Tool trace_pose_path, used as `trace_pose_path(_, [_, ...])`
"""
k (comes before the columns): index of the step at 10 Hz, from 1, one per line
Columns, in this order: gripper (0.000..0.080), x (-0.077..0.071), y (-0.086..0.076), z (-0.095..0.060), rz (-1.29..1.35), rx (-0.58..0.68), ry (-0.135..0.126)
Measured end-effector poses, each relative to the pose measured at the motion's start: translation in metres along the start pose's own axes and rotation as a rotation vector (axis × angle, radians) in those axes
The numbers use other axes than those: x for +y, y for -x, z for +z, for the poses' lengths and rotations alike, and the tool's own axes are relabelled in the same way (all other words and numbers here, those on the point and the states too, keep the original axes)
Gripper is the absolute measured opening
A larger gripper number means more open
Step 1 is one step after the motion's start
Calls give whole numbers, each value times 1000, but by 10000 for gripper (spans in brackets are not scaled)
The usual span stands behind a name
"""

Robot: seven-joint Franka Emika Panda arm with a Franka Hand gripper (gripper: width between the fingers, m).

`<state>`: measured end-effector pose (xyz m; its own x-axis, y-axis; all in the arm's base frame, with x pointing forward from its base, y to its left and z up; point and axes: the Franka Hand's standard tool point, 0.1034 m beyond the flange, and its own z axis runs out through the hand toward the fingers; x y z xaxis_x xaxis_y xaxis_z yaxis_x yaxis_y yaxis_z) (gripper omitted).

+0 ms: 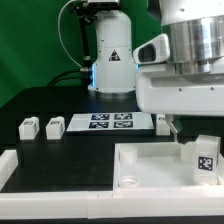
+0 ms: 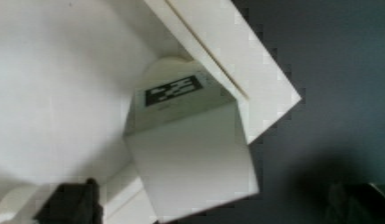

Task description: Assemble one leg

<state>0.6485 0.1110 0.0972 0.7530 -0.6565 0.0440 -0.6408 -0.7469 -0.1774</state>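
A white leg (image 1: pixel 205 160) with a black-and-white tag on its face stands upright in the white tray (image 1: pixel 150 160), at the corner on the exterior view's right. My gripper (image 1: pixel 192 128) hangs just above it, open. In the wrist view the leg (image 2: pixel 189 140) lies between my two dark fingertips (image 2: pixel 73 200), with a gap on each side, next to the tray's rim (image 2: pixel 224 50). I cannot tell whether the leg's foot sits in a socket. Three more legs lie on the black table: two (image 1: pixel 28 127) (image 1: pixel 54 127) at the exterior view's left and one (image 1: pixel 162 121) beside the marker board.
The marker board (image 1: pixel 112 122) lies behind the tray. A round socket (image 1: pixel 130 182) shows in the tray's near corner. A white bracket-like part (image 1: pixel 10 165) sits at the exterior view's left edge. The arm's base (image 1: pixel 112 50) stands at the back.
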Motion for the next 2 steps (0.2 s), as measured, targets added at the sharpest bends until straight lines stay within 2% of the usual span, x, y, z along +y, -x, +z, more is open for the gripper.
trace_pose_path(2, [647,-2,-1,-10,-1,6,-11])
